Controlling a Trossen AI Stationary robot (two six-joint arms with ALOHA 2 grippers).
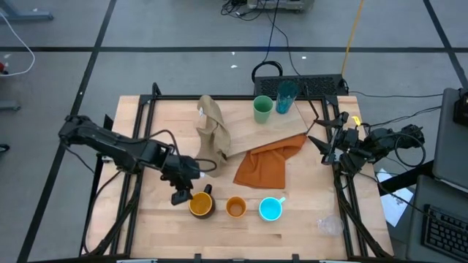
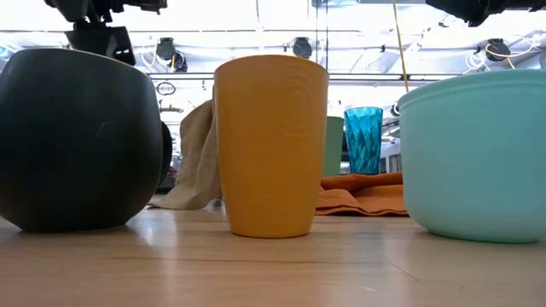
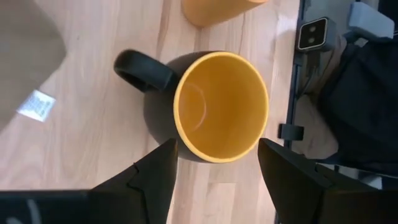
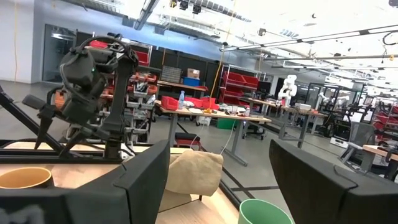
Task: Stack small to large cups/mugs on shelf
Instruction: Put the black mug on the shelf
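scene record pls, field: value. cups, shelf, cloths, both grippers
left gripper: open, fingers either side of the yellow mug, above it
right gripper: waiting at the table's right edge, fingers apart, nothing between them
front row: yellow mug, orange cup, cyan mug, all upright
back: green cup and teal tumbler, side by side
clear glass: front right corner
shelf: wood panel at back, orange cloth overlapping its edge
tan cloth: bunched, left of centre
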